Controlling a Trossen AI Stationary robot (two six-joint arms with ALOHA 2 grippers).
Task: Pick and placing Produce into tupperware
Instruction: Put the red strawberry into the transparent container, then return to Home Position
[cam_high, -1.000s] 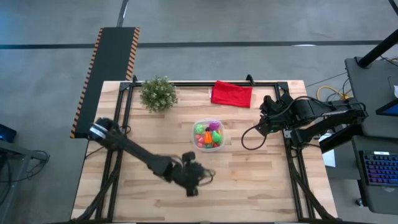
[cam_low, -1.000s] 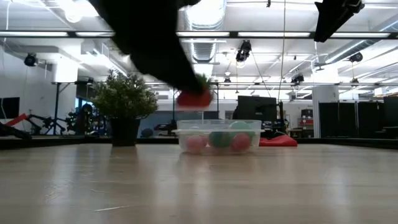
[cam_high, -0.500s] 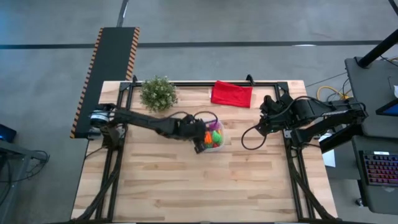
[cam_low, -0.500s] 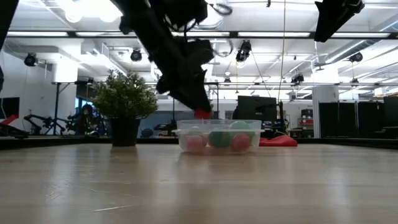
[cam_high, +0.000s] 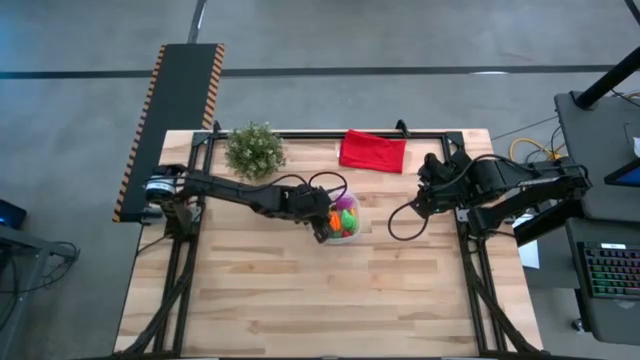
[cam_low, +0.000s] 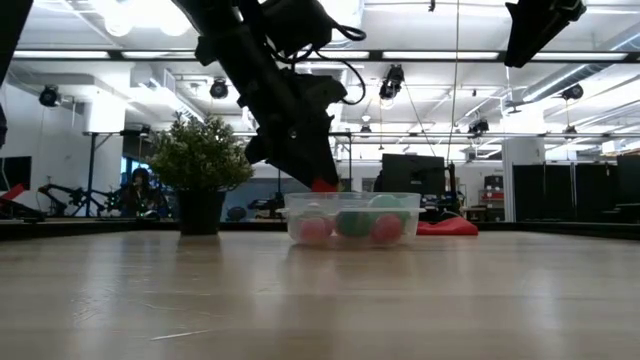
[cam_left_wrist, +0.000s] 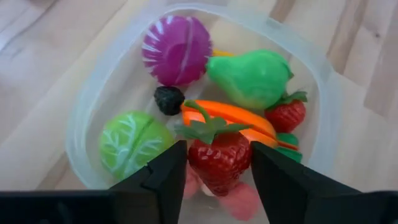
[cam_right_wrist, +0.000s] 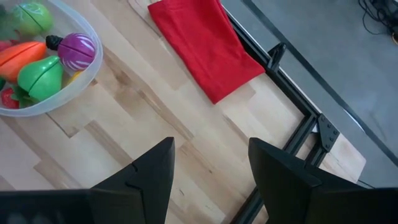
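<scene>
your left gripper (cam_left_wrist: 214, 163) is clamped on a red toy strawberry (cam_left_wrist: 219, 158) with a green leafy cap, one dark finger (cam_left_wrist: 163, 176) pressed to each side of it. you have it hanging just above the tupperware (cam_high: 352, 222), over the rim side facing the left arm's base; in the low view the red tip (cam_low: 322, 185) sits right at the level of the container's rim (cam_low: 400, 196).

inside the tupperware you can see a purple round piece (cam_left_wrist: 176, 50), a green pear (cam_left_wrist: 252, 74), an orange carrot-like piece (cam_left_wrist: 230, 116), a light green cabbage (cam_left_wrist: 130, 142), a small dark berry (cam_left_wrist: 168, 99) and a second strawberry (cam_left_wrist: 286, 113). none of them touches the held strawberry as far as the pictures show.

no writing or brand mark can be read on the container or the toys.

your right gripper (cam_right_wrist: 211, 168) waits well to the right of the tupperware, near the table's edge, fingers spread apart and holding nothing. beyond the tupperware from you lie a red folded cloth (cam_high: 373, 151) and, further left, a bushy potted plant (cam_high: 254, 150).
</scene>
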